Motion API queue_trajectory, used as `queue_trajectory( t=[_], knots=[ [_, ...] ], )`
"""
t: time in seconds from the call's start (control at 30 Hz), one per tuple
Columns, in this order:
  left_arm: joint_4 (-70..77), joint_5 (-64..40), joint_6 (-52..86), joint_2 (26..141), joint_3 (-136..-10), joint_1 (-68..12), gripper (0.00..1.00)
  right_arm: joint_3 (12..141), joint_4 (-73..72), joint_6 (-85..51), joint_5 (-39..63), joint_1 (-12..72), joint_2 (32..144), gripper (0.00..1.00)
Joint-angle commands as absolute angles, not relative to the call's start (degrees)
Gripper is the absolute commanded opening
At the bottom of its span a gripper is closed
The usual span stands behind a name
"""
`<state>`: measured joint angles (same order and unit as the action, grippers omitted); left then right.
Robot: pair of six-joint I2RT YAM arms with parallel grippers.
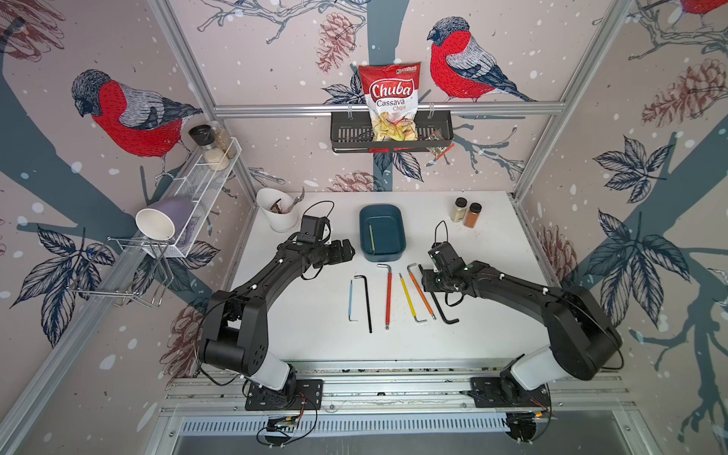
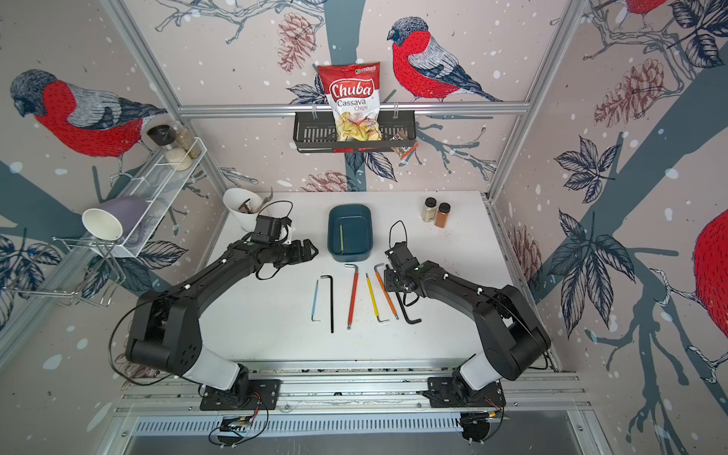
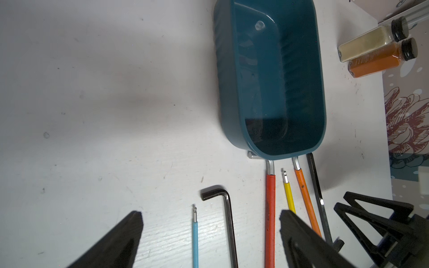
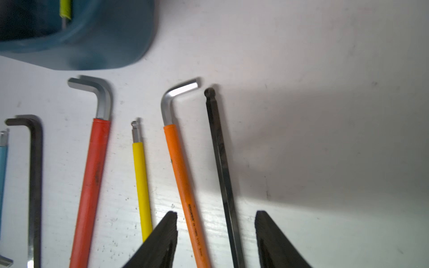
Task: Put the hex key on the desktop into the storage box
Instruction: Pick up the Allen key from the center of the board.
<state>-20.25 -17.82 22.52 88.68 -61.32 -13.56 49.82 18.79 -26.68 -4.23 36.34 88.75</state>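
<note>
Several hex keys lie side by side on the white desktop (image 1: 315, 335): blue (image 1: 350, 301), thin black (image 1: 367, 303), red (image 1: 389, 295), yellow (image 1: 409, 297), orange (image 1: 421, 291) and a thick black one (image 1: 443, 311). Behind them stands the teal storage box (image 1: 382, 256), with a yellow-green key (image 1: 371, 236) inside. My right gripper (image 4: 217, 213) is open, low over the row. The orange key (image 4: 185, 185) and the thick black key (image 4: 222, 162) run between its fingers. My left gripper (image 1: 348, 250) hovers open left of the box, empty.
Two spice jars (image 1: 467, 212) stand at the back right. A white cup of utensils (image 1: 277, 210) sits at the back left. A black wall basket (image 1: 346, 134) holds a chips bag. A white wire shelf (image 1: 205, 185) with a mug hangs on the left wall.
</note>
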Motion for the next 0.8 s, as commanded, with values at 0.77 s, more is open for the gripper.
queue_trajectory(
  t=[0.77],
  knots=[
    [-20.9, -17.1, 22.2, 86.9, -61.5, -13.6, 0.95, 45.6, 16.7, -34.8, -8.8, 39.7, 97.3, 0.23]
  ],
)
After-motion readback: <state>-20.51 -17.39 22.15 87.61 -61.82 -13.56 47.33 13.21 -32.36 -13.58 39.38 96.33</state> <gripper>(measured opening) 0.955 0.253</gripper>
